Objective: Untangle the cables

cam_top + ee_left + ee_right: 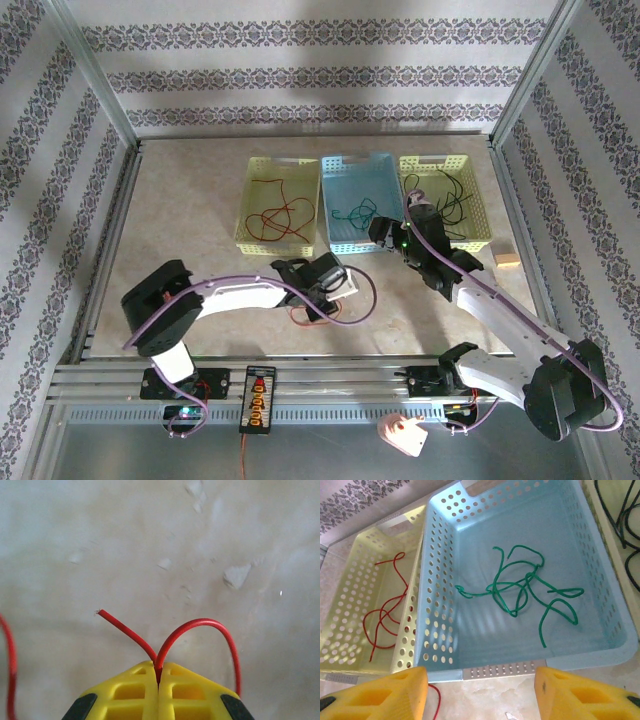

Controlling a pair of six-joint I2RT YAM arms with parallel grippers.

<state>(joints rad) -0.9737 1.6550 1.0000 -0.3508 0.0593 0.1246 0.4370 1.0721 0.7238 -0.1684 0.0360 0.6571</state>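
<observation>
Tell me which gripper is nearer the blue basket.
Right. The right gripper hangs at the near rim of the blue basket; the left gripper is nearer the front edge, over bare table, shut on a red cable.

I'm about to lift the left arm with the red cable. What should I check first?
1. Grip: the left gripper is shut on the red cable, pinched between its fingers: ok.
2. Free end: its tip sticks out left of the pinch: ok.
3. Held cable free of others: cannot tell; another red strand runs along the left edge of the left wrist view.
4. Other arm: the right gripper is open and empty, hovering at the near rim of the blue basket: ok.
5. Sorted: the green cable lies inside the blue basket: ok.
6. Sorted: the black cable lies in the right-hand basket: ok.
</observation>
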